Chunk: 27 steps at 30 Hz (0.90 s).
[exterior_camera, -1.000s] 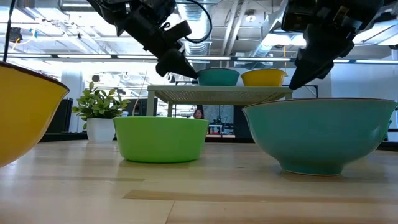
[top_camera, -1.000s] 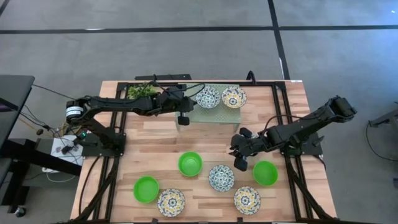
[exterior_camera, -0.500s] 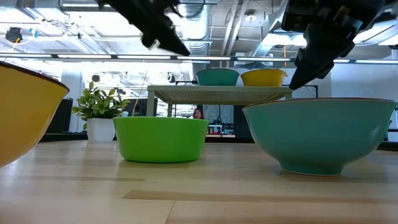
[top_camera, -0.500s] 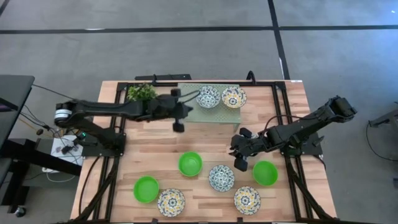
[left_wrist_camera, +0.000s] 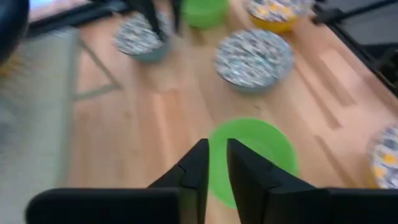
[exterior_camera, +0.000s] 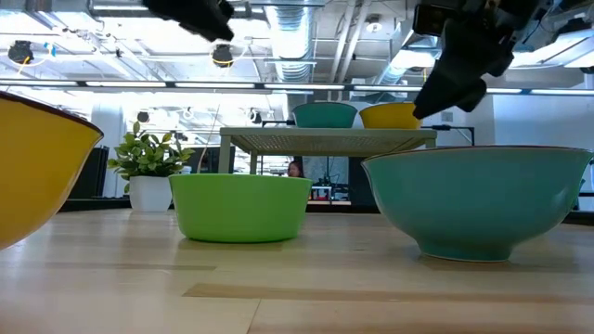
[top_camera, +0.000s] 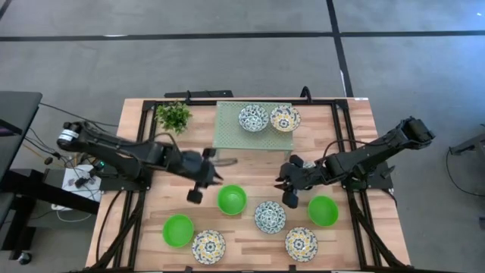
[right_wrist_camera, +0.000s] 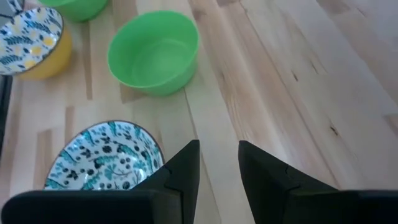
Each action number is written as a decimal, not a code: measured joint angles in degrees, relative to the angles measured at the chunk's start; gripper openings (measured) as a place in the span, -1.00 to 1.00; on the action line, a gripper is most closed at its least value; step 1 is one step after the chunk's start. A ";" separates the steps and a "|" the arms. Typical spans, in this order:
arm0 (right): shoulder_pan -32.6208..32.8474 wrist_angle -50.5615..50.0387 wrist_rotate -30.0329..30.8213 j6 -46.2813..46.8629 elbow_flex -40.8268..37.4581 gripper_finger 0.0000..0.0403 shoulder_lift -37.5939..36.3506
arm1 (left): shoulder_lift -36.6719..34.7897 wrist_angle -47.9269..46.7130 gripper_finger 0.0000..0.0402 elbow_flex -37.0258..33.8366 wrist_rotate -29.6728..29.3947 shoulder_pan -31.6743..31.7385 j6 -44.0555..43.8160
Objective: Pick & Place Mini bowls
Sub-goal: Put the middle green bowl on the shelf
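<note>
**Left arm lines up over a green bowl**

The left gripper hangs above the middle of the surface, just beside a plain green bowl, its fingers a narrow gap apart and empty. The right gripper waits near the blue-patterned bowl, fingers slightly parted, holding nothing.

Two patterned bowls already sit on the pale green rack at the far edge; six bowls lie toward the near edge and one under the right arm.

To take the green bowl cleanly, the left fingers should probably widen, straddle one wall of the rim, and descend straight before closing.

The left wrist view is smeared, so the exact fingertip gap is hard to judge. Nine bowls show from above.
</note>
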 joint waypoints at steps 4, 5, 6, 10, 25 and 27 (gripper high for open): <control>0.00 1.09 0.01 0.06 0.00 -0.47 -0.02 | 1.36 1.07 -0.54 -2.79 0.04 -3.92 -5.88; 0.00 1.09 0.01 0.06 0.00 -0.47 -0.02 | 1.72 1.13 -0.51 -3.62 0.00 -4.87 -7.61; 0.00 1.14 0.03 0.06 0.00 -0.47 -0.02 | 2.18 1.48 -0.49 -4.45 0.00 -5.70 -9.18; 0.00 1.61 0.07 0.05 0.00 -0.47 -0.02 | 3.89 6.73 -0.44 -7.94 0.01 -9.16 -11.46; 0.04 1.46 0.09 0.00 0.00 -0.47 -0.02 | 15.99 20.61 -0.29 -11.41 0.00 -11.79 -13.81; 0.04 1.42 0.09 0.01 0.00 -0.47 -0.02 | 17.41 20.67 -0.26 -11.41 0.00 -11.79 -13.81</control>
